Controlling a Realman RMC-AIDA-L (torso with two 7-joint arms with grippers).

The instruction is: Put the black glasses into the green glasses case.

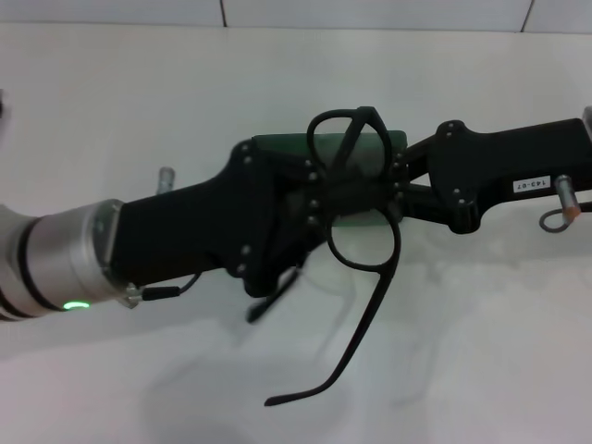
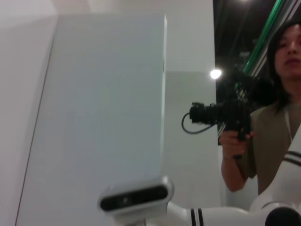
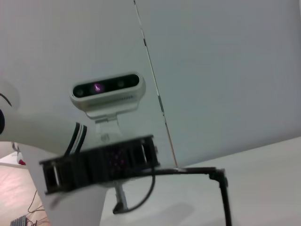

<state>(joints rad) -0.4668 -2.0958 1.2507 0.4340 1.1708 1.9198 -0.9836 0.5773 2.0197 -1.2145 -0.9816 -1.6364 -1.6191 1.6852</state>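
Both claws meet up in the air. The left claw (image 1: 310,208) and right claw (image 1: 400,190) pinch the black glasses (image 1: 356,213) above the green glasses case (image 1: 370,148), lying on the worktop (image 1: 139,102). Next I think they must fold the temple arms, gently.

Left wrist camera (image 3: 106,88) on white mount, black temple arm (image 3: 225,197), pale wall (image 3: 225,70)

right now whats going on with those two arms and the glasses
Both arms meet over the middle of the white table. The black glasses are held up between the left hand and the right hand, temple arms unfolded, one hanging down toward the camera. The green glasses case lies just behind them, mostly hidden. The glasses are not in the case yet.
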